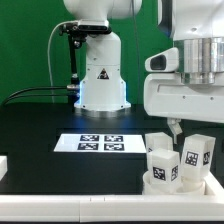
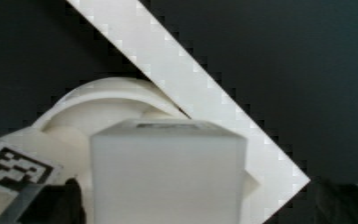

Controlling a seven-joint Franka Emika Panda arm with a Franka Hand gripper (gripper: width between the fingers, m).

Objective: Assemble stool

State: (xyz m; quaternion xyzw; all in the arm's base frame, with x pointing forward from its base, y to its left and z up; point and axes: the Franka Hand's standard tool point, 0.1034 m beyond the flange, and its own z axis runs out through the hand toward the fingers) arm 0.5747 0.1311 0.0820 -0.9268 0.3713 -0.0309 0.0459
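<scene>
The round white stool seat (image 1: 176, 187) lies at the front of the exterior view's right. White legs with black-and-white tags stand on it (image 1: 161, 164) (image 1: 195, 155). My gripper (image 1: 174, 134) hangs just over them. In the wrist view a white leg (image 2: 167, 170) fills the space between my fingers, with the seat (image 2: 91, 100) and a tag (image 2: 12, 166) behind it. One dark finger (image 2: 44, 205) shows beside the leg. The other finger does not touch the leg. The gripper (image 2: 190, 216) stands open around the leg.
The marker board (image 1: 100, 143) lies mid-table in front of the robot base (image 1: 100, 80). A long white rail (image 2: 167, 70) crosses the wrist view diagonally behind the seat and edges the table front (image 1: 60, 205). Black cables run at the exterior view's left (image 1: 40, 92).
</scene>
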